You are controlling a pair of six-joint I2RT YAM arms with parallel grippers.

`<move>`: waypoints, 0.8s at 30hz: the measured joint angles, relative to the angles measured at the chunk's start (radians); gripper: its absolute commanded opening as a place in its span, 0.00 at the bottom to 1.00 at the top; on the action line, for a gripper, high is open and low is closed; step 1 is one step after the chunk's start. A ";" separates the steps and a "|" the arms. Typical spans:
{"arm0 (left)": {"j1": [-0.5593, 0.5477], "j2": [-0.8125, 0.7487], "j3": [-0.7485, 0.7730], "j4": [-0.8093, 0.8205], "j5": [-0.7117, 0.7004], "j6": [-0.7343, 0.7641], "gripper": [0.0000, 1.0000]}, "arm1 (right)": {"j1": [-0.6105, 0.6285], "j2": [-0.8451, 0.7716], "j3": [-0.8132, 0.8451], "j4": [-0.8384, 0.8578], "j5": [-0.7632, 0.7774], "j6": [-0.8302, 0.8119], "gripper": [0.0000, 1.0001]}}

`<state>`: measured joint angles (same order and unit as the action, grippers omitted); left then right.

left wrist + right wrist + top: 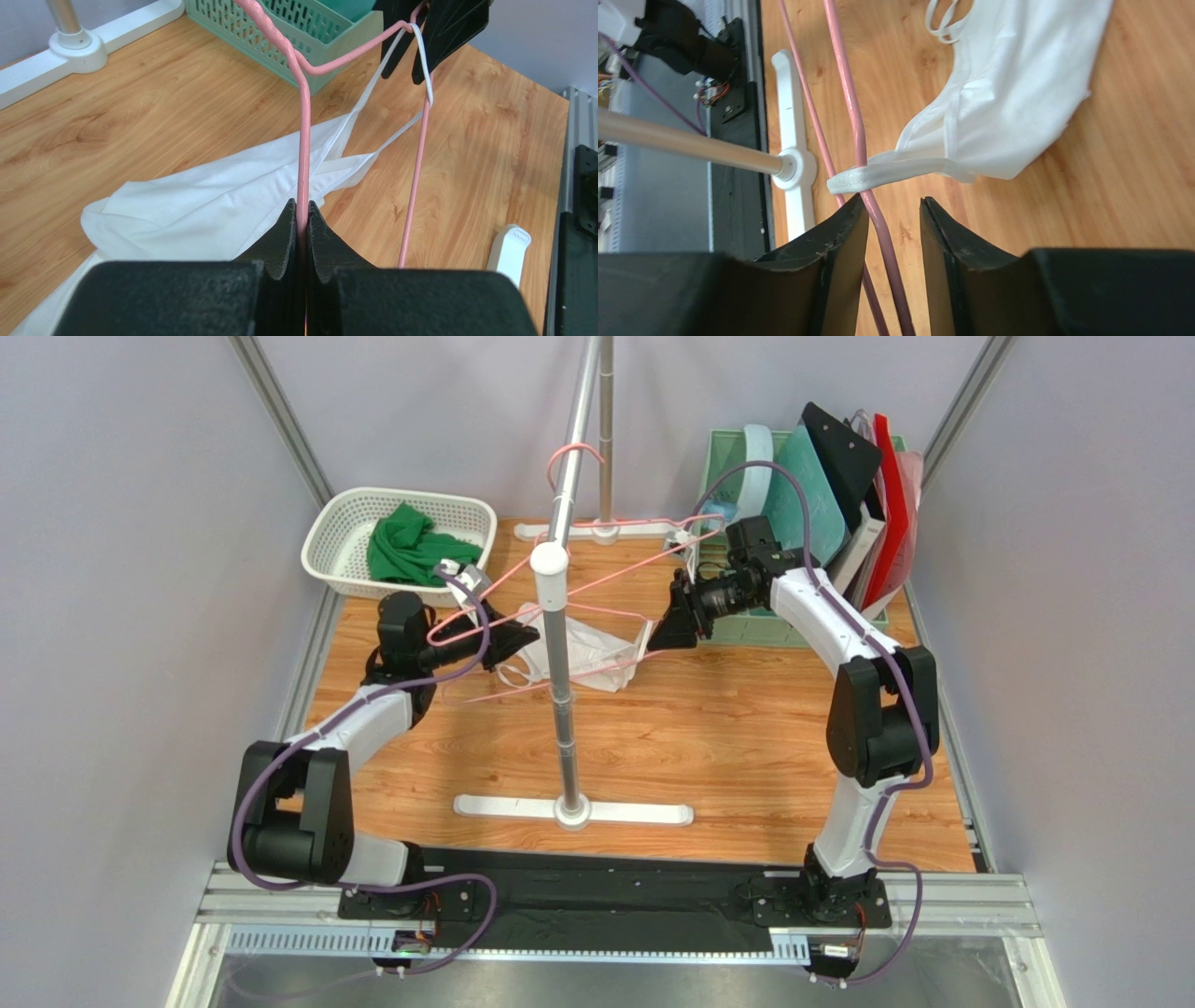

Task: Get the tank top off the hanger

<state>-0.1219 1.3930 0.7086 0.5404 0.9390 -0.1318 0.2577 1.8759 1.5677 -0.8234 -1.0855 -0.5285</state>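
Left fingers [281, 241]: pinching hanger [304, 140] | right fingers [843, 241]: spread astride hanger; contact I cannot tell | tank top [1018, 84]: strap over hanger

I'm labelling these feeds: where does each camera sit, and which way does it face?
Top: above and behind, facing down at table; left arm, right arm show.
Left wrist: faces along left tool, shut on hanger.
Right wrist: faces past open right tool to tank top.
Wrist views share hanger, tank top.
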 measured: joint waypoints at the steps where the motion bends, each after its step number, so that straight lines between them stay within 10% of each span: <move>1: 0.000 0.000 0.000 0.000 -0.011 0.000 0.00 | 0.000 -0.002 0.000 0.032 0.015 0.029 0.43; 24: 0.011 -0.035 -0.029 0.033 -0.279 -0.012 0.00 | 0.008 -0.389 -0.648 0.901 0.618 0.776 0.73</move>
<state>-0.1108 1.3575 0.6792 0.5732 0.6601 -0.1440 0.2657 1.4864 0.9199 0.0780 -0.4675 0.2478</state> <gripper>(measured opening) 0.018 0.712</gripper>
